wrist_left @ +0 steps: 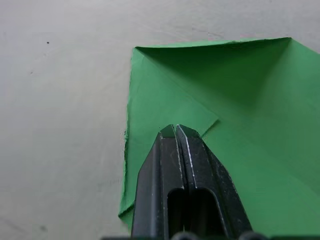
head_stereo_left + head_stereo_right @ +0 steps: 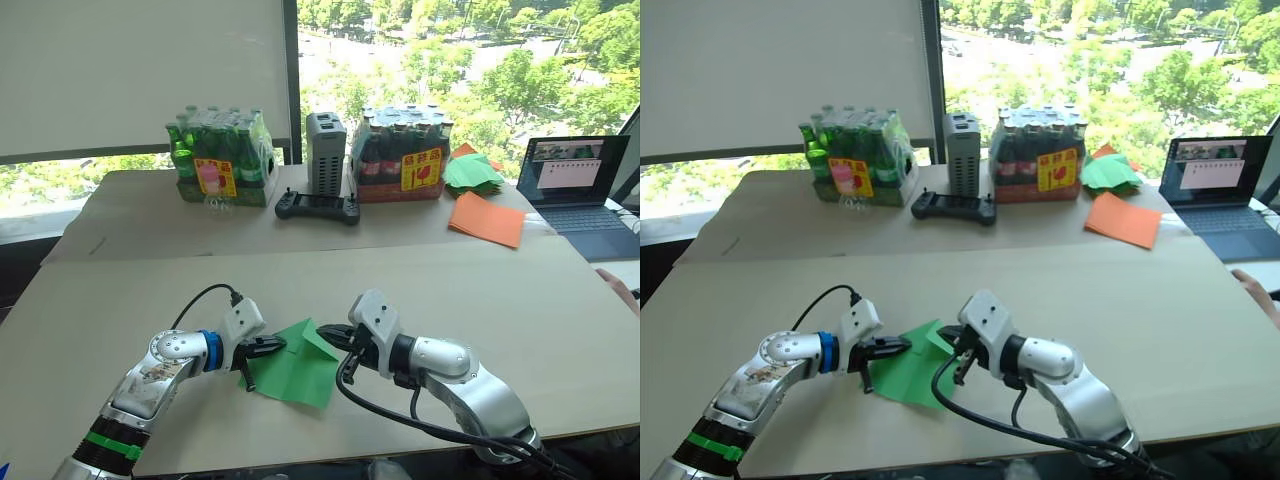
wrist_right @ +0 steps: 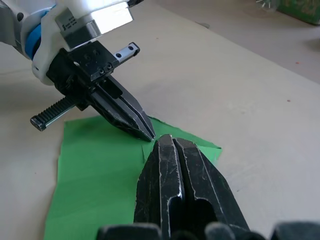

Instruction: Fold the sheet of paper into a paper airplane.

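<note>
The sheet of paper (image 2: 298,372) is bright green and lies flat on the near table between my two arms, with two corners folded over into flaps. My left gripper (image 2: 280,345) is shut, and its tip rests on the sheet at the left flap's edge (image 1: 175,129). From the other side my right gripper (image 2: 326,333) is shut too. Its tip (image 3: 172,139) is in the air by the right flap, clear of the left gripper (image 3: 149,135).
On the far table stand two shrink-wrapped bottle packs (image 2: 218,157) (image 2: 402,155), a grey box (image 2: 325,152) and a black controller (image 2: 317,207). Orange sheets (image 2: 487,218) and a green paper stack (image 2: 472,172) lie far right beside a laptop (image 2: 578,185). A person's hand (image 2: 625,291) shows at the right edge.
</note>
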`<control>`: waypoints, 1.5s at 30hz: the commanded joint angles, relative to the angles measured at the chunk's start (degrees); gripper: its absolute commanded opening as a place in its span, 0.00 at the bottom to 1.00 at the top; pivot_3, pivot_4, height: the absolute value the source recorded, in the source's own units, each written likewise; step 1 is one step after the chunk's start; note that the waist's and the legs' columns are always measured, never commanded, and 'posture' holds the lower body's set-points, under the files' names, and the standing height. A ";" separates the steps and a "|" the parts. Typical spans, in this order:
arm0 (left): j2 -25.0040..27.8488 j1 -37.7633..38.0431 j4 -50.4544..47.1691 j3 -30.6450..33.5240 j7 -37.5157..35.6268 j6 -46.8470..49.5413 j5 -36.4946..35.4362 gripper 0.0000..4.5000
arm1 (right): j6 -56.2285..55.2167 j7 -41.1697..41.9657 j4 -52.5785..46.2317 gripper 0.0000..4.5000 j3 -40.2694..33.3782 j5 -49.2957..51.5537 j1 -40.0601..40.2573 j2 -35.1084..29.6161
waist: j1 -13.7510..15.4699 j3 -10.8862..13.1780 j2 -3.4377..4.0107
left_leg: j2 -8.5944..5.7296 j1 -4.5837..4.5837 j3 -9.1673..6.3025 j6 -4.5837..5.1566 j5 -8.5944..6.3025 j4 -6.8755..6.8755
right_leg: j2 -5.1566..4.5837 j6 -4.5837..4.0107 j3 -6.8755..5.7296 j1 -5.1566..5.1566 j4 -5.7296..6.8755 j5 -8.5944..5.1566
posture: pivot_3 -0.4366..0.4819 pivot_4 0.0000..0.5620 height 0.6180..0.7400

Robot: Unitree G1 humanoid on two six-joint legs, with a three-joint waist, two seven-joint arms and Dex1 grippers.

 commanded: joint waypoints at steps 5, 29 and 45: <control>0.05 0.88 1.72 -1.13 0.53 0.99 1.76 0.01 | 0.25 4.82 -3.91 0.00 -3.84 2.35 4.07 -11.35 | 0.84 0.00 0.00 | 0.09 -0.01 0.49 0.40 -0.24 -0.02 | 0.05 0.42 0.43 -0.07 -0.03 -0.23 | 0.48 0.27 0.85; -0.91 0.13 0.62 -2.43 1.05 1.77 2.38 0.01 | -2.86 7.16 -4.06 0.00 1.04 -0.46 8.89 -18.49 | 2.06 -0.01 0.05 | -1.46 -0.24 -0.19 1.12 0.08 -0.05 | -1.65 1.37 -0.06 0.16 0.12 -0.68 | 0.48 0.27 0.80; -1.46 -0.85 0.33 -3.31 0.74 2.32 2.65 0.01 | -3.46 1.87 2.44 0.00 3.54 -3.14 2.06 -9.13 | 2.12 0.02 0.01 | -1.48 -0.18 0.24 1.24 0.03 -0.03 | -1.61 1.58 0.44 0.08 0.00 -0.56 | 0.48 0.27 0.80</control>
